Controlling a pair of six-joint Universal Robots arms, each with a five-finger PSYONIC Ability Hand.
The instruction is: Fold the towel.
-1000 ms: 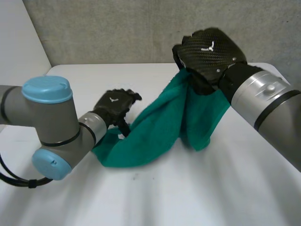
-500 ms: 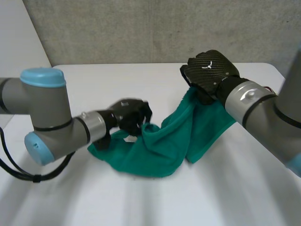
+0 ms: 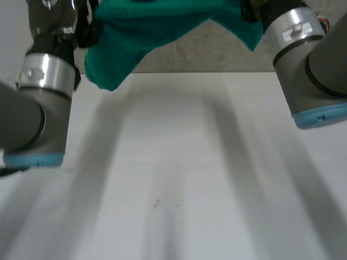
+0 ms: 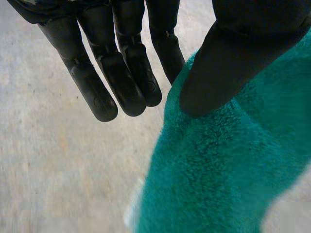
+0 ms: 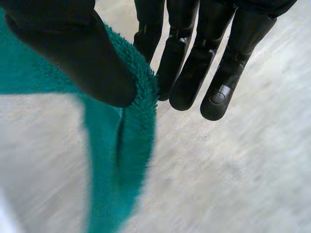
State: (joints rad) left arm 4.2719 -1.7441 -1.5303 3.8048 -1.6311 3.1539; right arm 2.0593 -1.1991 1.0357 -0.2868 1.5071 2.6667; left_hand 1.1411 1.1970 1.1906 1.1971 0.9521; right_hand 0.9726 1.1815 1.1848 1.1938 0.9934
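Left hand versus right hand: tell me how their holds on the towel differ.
The left hand pins a broad, bunched part of the towel under its thumb; the right hand pinches a thin edge. The towel sags lower beside the left hand than beside the right hand. Both clamp it between thumb and straight fingers, above the table.
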